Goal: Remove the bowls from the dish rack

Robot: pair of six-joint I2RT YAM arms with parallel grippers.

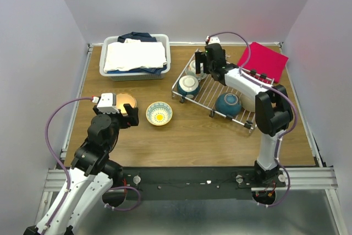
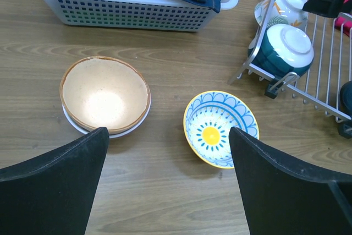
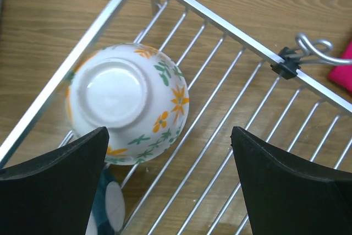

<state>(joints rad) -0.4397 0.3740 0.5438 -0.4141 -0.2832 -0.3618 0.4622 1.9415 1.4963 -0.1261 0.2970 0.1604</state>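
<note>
One wooden table (image 1: 220, 141) carries everything. At its far left we see a white bin (image 1: 132, 74) of folded cloth. To the right of the bin lies the dish rack (image 1: 206, 96). It holds an upturned floral bowl (image 3: 132, 103) in its far-left corner, an upturned teal bowl (image 1: 188, 85) just beside that, and a second teal bowl (image 1: 228, 104) toward its near side. The right gripper (image 3: 168, 133) hangs over the floral bowl, jaws spread wide, grasping nothing. The left gripper (image 2: 168, 136), likewise released, hovers above the table between a beige bowl (image 2: 104, 93), nested in a white-rimmed bowl (image 2: 131, 131), and a yellow-patterned bowl (image 2: 220, 127), all three outside the rack.
</note>
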